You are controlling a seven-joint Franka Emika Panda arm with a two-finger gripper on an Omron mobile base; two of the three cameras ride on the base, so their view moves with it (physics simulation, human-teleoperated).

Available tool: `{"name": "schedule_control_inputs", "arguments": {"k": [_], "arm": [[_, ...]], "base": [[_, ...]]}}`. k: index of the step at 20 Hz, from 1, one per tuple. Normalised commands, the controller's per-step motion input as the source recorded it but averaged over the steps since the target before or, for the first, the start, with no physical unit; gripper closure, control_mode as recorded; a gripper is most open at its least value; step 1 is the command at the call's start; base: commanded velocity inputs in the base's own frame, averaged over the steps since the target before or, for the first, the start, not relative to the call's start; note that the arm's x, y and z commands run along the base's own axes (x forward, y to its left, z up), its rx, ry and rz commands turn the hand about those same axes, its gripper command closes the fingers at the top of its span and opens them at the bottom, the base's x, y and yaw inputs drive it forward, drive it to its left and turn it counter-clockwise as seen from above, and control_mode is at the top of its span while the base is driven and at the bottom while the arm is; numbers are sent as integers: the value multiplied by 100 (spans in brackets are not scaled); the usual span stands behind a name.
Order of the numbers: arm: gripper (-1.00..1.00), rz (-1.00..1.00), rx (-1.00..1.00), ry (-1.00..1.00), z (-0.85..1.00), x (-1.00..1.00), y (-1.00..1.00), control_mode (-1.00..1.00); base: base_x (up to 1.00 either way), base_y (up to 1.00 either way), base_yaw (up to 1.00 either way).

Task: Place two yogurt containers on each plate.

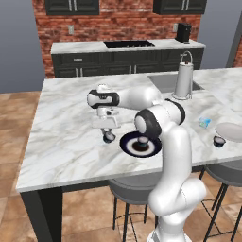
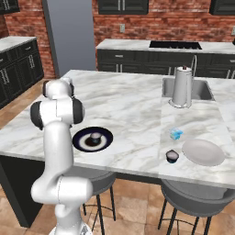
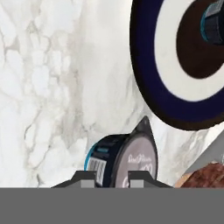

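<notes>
In the left base view, your two-finger gripper [image 1: 109, 133] is down on a small dark round yogurt cup with a pale top [image 1: 109, 137], which sits on the white marble island counter [image 1: 66, 142] just beside the dark navy plate with a white ring and brown centre [image 1: 140, 144]. A second dark cup [image 1: 142, 140] already rests on that plate. Far to the right lie a light blue boxy cup [image 1: 204, 122], another dark cup [image 1: 218, 141] and the plain whitish grey plate [image 1: 231, 132].

The right base view shows the navy plate [image 2: 92, 139] close to the counter's near edge, with brick wall and dark cabinets behind.

In the hand view, the fingers [image 3: 85, 178] are at the cup's upper edge, one on the labelled side and one over the pale lid. Judge that grip shallow: lift fast and the cup could tip or slip out. Swing low and it may clip the plate rim [image 3: 151, 96] or knock the seated cup.
</notes>
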Motion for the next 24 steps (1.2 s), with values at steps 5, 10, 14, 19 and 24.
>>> {"name": "schedule_control_inputs", "arguments": {"k": [5, 10, 14, 19, 24], "arm": [[100, -14, -14, 0, 1, -30, -44, -100], [100, -7, -21, -5, 0, -20, -46, -100], [100, -6, -15, 0, 0, -7, -46, -100], [100, -2, -5, 1, 0, -5, -47, -100], [100, 0, 0, 2, -16, 0, -32, -100]], "base": [[0, 0, 0], [0, 0, 0], [0, 0, 0], [0, 0, 0], [0, 0, 0]]}}
